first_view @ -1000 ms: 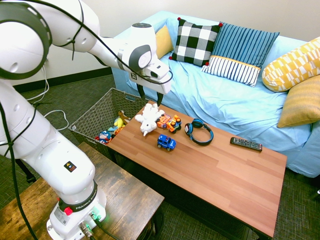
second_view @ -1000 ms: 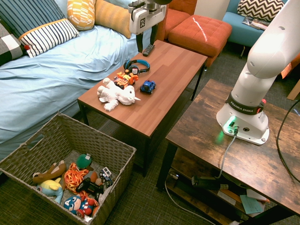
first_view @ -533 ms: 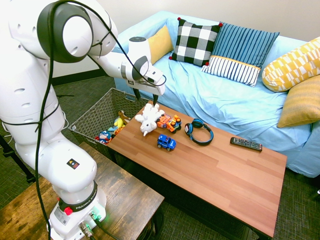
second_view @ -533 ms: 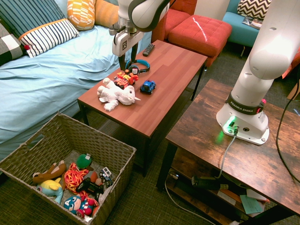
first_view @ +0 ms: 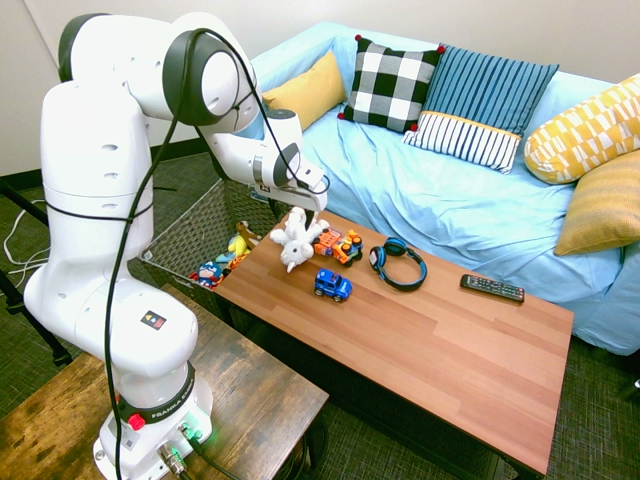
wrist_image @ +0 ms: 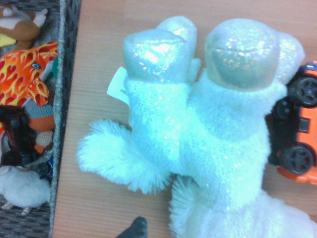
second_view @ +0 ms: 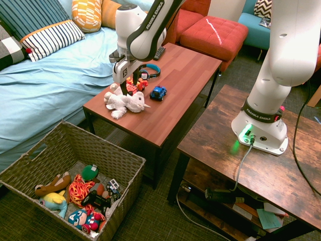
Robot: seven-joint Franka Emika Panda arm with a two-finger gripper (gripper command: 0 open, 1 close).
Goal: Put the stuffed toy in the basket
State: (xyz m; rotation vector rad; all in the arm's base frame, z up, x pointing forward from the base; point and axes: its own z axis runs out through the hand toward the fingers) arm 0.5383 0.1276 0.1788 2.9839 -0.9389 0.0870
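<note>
**Inspector:** Since the earlier frame, the gripper (second_view: 124,88) has dropped from well above the counter (second_view: 170,95) to just over the stuffed toy (second_view: 125,102); nothing else on the counter has shifted. Jaws stand wide and empty, pointing straight down.

**Assistant:** Where does the toy sit?

**Inspector:** It lies flat at the counter end nearest the basket (second_view: 120,158). In the second exterior view the gripper hangs at about 11 o'clock of the toy's body, over the body itself. The wrist view confirms two shiny-soled feet of the stuffed toy (wrist_image: 208,124) ahead of the fingers.

**Assistant:** Anything crowding the grasp?

**Inspector:** Yes. The orange toy car (second_view: 134,84) touches or nearly touches the plush at 12 o'clock in that same view, and shows hard against one foot in the wrist view. The blue toy car (second_view: 158,92) at 2 o'clock is clear.

**Assistant:** Recommendation?

**Inspector:** In my judgement, straddle the thick part of the body, keeping the finger on the car side from landing on the car. Descend until the fingers bracket the plush, close firmly since it will compress, then lift straight up before carrying toward the basket.
</note>
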